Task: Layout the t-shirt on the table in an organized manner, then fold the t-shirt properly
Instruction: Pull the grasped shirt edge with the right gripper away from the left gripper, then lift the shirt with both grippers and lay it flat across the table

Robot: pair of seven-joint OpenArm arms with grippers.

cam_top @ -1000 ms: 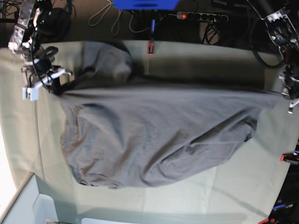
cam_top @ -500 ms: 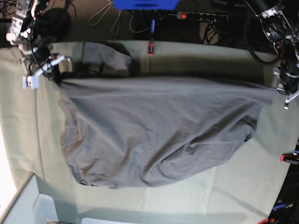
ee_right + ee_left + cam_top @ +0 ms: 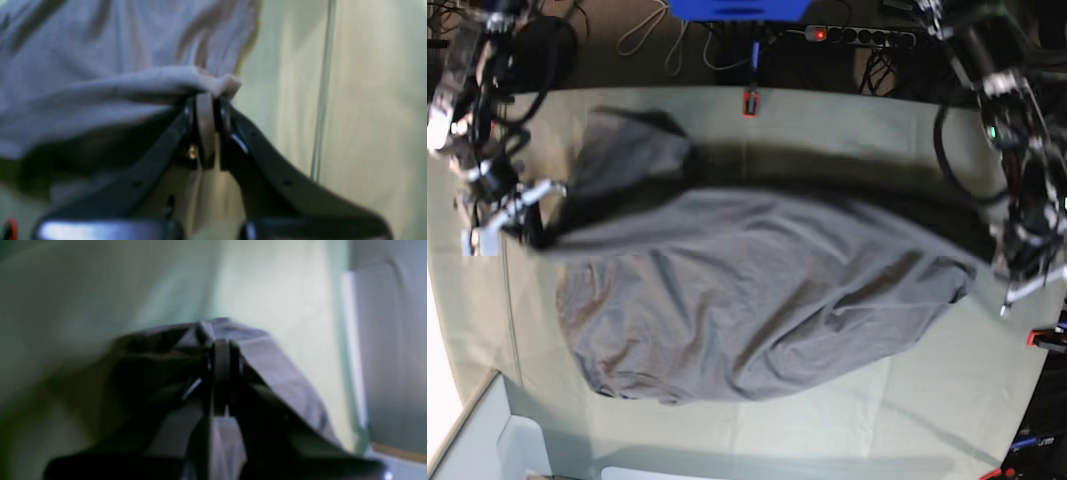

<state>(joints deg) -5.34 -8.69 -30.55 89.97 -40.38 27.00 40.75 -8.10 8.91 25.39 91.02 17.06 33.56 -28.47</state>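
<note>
the t-shirt point(image 3: 757, 290) is spread across the middle of the table point(image 3: 857, 130), stretched between the two grippers along its upper edge, with the rest of the dark grey fabric sagging away from them in broad creases toward the near side of the table. a bunched part of the fabric is heaped just beyond the right gripper point(image 3: 512, 215), on the far side of the stretched edge (which part of the garment it is cannot be told).

the right gripper is clamped on a corner of the t-shirt point(image 3: 100, 66); in its wrist view a small fold of cloth is pinched between the closed fingertips of the right gripper point(image 3: 206, 100), and the fabric runs away to one side of it while bare table cloth point(image 3: 367, 100) lies on the other.

the left gripper point(image 3: 1017, 265) is likewise closed on the opposite corner of the t-shirt point(image 3: 273, 363); in its wrist view (heavily blurred) the fabric is gathered to a peak right at the tips of the left gripper point(image 3: 222, 350) and drapes back under it, with the pale green table point(image 3: 100, 290) all around.

beyond both grippers, past the far edge of the table, a red clamp point(image 3: 750, 102) and a power strip point(image 3: 862, 36) are seen. another red clamp point(image 3: 1047, 340) sits just past the left gripper at the table's edge.
</note>
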